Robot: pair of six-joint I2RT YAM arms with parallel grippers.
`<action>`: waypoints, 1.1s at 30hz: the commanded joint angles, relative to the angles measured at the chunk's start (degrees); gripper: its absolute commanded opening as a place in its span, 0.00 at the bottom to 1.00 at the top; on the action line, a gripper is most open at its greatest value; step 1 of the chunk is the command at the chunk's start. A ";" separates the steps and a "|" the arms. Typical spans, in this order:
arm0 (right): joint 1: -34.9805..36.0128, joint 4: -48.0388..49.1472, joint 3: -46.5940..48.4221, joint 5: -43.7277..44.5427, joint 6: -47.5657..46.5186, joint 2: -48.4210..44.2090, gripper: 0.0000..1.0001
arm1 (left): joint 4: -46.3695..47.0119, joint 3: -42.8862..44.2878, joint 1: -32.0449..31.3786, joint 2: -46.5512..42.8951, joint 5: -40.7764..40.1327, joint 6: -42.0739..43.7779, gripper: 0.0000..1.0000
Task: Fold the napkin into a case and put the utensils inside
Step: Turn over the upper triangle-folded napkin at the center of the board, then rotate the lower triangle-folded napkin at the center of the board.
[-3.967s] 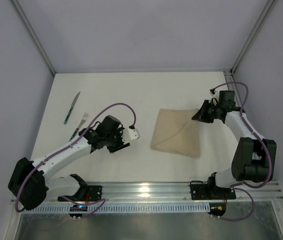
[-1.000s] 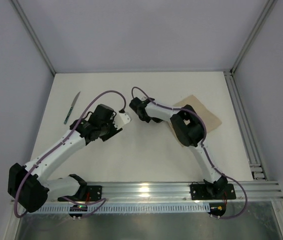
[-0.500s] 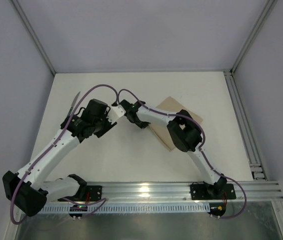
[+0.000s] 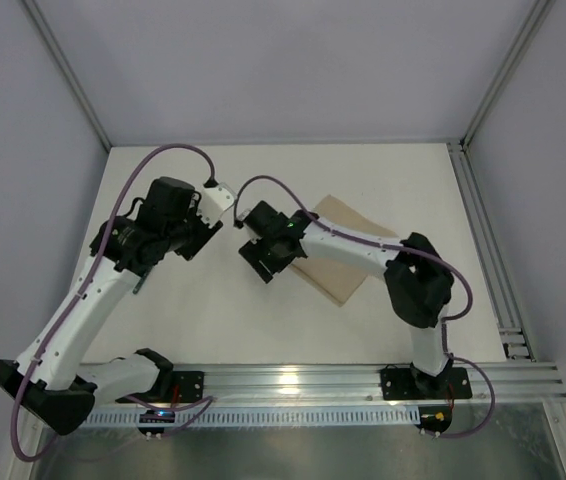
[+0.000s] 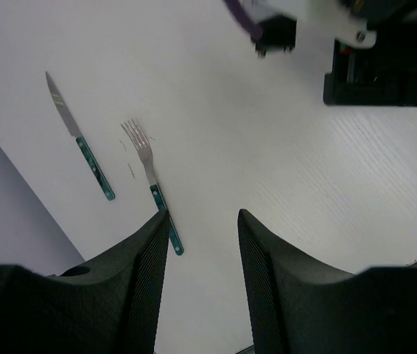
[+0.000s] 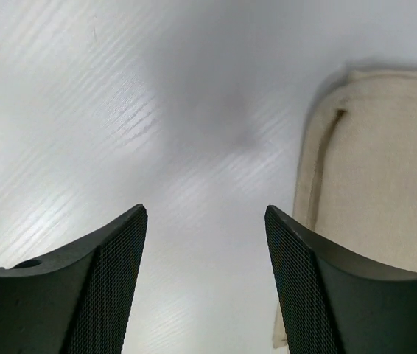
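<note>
I count one napkin (image 4: pixel 341 282), one knife (image 5: pixel 78 144) and one fork (image 5: pixel 152 186) on one table (image 4: pixel 213 310), plus two ends of mine, left gripper (image 5: pixel 202 221) and right gripper (image 6: pixel 205 214), two fingers (image 5: pixel 135 280) each.

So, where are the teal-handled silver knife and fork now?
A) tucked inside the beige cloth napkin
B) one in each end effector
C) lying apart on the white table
C: in the left wrist view the teal-handled silver knife and teal-handled silver fork lie side by side on the white table, not touching; the left end effector is open.
</note>
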 commanded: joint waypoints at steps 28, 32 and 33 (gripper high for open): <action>-60.04 58.39 -65.46 -28.95 46.45 -36.49 0.69 | 36.87 2.48 -1.27 43.33 17.52 -17.10 0.67; -60.04 61.20 -65.82 -28.33 47.41 -33.24 0.69 | 39.06 2.92 -1.27 46.84 17.00 -18.60 0.68; -60.12 61.47 -65.82 -27.89 47.59 -32.80 0.69 | 39.33 3.01 -1.27 47.28 16.91 -18.95 0.68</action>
